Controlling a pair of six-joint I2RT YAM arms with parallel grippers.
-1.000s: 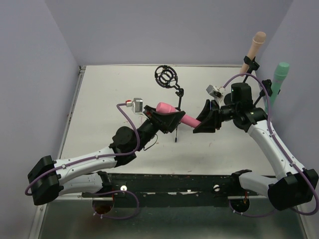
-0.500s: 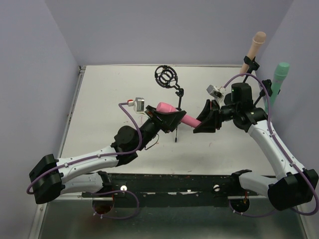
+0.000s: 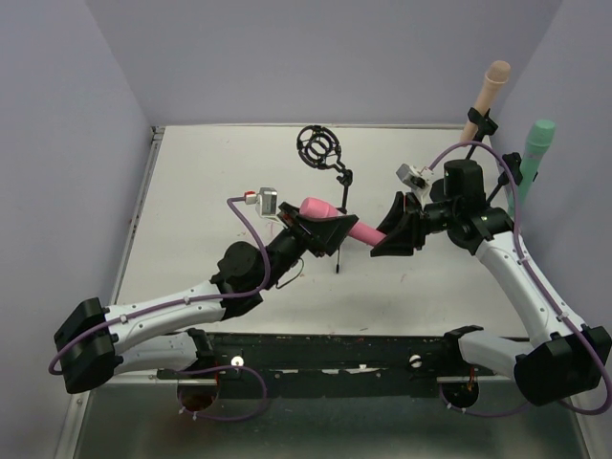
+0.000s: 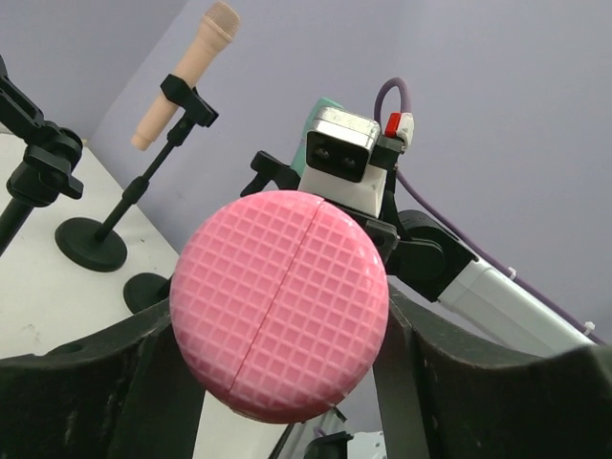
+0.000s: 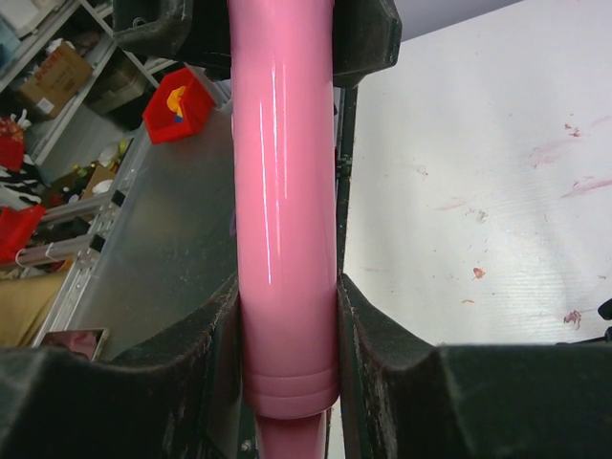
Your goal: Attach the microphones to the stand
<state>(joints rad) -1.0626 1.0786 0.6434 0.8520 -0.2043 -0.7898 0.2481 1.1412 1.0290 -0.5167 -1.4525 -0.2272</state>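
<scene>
In the top view, plain lavender walls close in a white tabletop (image 3: 210,172): the back wall (image 3: 325,57) at 12 o'clock, the side walls at 9 (image 3: 57,172) and 3 o'clock (image 3: 583,143). The light is even and soft. A black rail (image 3: 325,349) runs along the table's edge at 6 o'clock, with grey sheet metal (image 3: 325,430) below it. The right wrist view shows faint reddish stains (image 5: 564,148) on the tabletop at 2 o'clock. At 10 o'clock, metal shelving (image 5: 86,96) holds a red bin (image 5: 175,103) and a cardboard box (image 5: 53,76).
</scene>
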